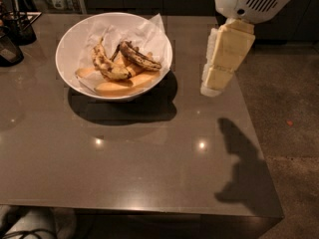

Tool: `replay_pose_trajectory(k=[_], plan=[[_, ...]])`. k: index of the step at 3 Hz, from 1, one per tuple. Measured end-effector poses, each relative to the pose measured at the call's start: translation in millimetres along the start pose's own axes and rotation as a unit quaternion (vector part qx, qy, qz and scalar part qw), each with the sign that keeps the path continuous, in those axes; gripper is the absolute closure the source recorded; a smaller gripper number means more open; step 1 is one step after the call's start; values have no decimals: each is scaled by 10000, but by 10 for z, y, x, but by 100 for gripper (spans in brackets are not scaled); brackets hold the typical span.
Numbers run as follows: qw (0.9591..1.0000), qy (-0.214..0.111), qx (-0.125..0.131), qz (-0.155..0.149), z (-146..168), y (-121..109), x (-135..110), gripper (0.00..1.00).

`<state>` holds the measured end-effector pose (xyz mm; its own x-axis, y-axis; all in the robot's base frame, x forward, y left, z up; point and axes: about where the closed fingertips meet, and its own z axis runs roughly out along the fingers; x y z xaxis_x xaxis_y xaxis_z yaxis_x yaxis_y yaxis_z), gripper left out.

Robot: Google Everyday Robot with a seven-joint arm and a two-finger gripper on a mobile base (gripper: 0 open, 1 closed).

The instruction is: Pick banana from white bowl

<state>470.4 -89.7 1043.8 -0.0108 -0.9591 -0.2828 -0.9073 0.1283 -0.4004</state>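
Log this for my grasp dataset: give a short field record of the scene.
banana: dark, in the bowl, lying on the other fruit
bowl: white, paper-lined, on the table, upper left
other fruit: spotted banana, orange pieces
pincer: in the air right of the bowl, apart from it, above the table's right side
table: dark, glossy

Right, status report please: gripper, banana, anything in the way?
Gripper hanging over grey table, right of wide white paper-lined bowl. Dark brown-black curved banana lying in bowl, uppermost. Yellower spotted banana alongside; nothing covers it.
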Motion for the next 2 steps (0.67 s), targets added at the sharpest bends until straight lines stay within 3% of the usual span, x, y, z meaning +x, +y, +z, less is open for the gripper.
replay_pose_trajectory(k=[1, 2], plan=[[10000, 1, -1, 1, 1, -1, 0, 0], [9985, 355, -290, 281, 412, -182, -298, 0]])
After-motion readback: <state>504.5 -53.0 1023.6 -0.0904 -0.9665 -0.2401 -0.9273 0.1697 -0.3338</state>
